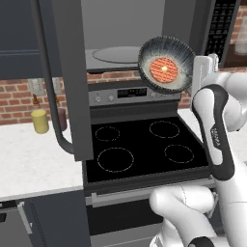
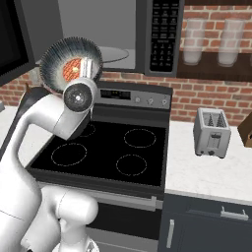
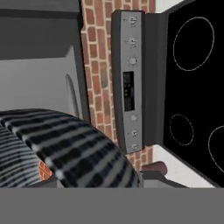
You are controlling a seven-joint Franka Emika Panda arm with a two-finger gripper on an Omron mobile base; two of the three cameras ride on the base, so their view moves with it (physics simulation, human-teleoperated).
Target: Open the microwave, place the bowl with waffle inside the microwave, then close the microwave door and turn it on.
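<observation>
The microwave (image 1: 125, 34) hangs above the stove (image 1: 144, 144). The microwave door (image 1: 67, 72) is swung wide open to the left, and its long dark handle (image 1: 50, 96) faces out. Inside, the round glass plate (image 1: 116, 54) lies flat on the grey floor.

The bowl (image 1: 166, 65) is up in the air, well out in front of the microwave's opening and above the front part of the stove. It is tipped up on its side, so its inside faces out. The waffle (image 1: 164, 70) sits in the middle of the bowl.

The gripper (image 2: 84, 66) holds the bowl by its rim. The fingers are hidden, so I cannot tell how wide they are.

A yellow jar (image 1: 39, 120) stands on the counter (image 1: 34, 159) left of the stove. A toaster (image 2: 211, 132) stands on the counter to the right.
</observation>
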